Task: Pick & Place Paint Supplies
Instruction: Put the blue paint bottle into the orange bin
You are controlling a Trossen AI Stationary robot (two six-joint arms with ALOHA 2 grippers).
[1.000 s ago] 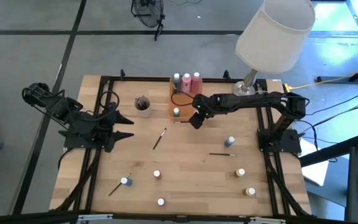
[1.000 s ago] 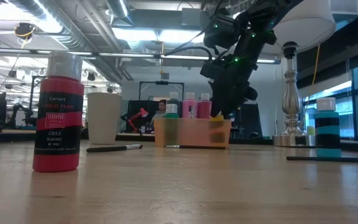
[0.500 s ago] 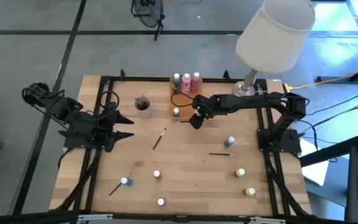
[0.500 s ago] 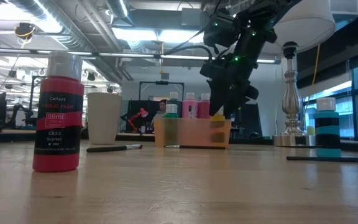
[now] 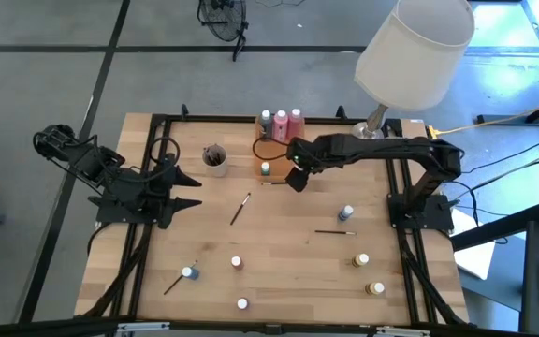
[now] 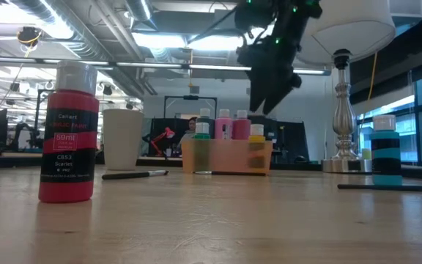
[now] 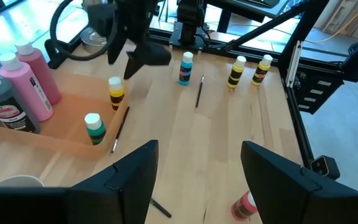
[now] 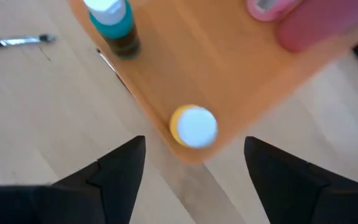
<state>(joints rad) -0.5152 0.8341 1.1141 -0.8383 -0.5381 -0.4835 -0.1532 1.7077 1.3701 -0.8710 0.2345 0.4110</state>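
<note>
The orange tray (image 5: 271,154) stands at the table's far middle. Three tall bottles (image 5: 281,120) stand at its far end, and a white-capped green pot (image 7: 94,127) and a yellow pot (image 8: 194,126) stand near its front. My right gripper (image 5: 295,178) hangs open above the tray's near right corner, straight over the yellow pot and touching nothing. My left gripper (image 7: 197,168) waits open at the table's left side. Loose pots (image 5: 346,214) (image 5: 362,259) (image 5: 236,263) and brushes (image 5: 240,208) (image 5: 333,231) lie on the wood.
A white cup (image 5: 215,159) with brushes stands left of the tray. A lamp (image 5: 410,56) rises at the far right corner. More pots (image 5: 375,289) (image 5: 242,303) (image 5: 188,273) sit near the front edge. A red pot (image 6: 68,139) stands close to the low camera.
My right gripper has risen straight up from the tray's near right corner and tipped a little. The yellow pot stays standing in the tray, now clear below the fingers.
</note>
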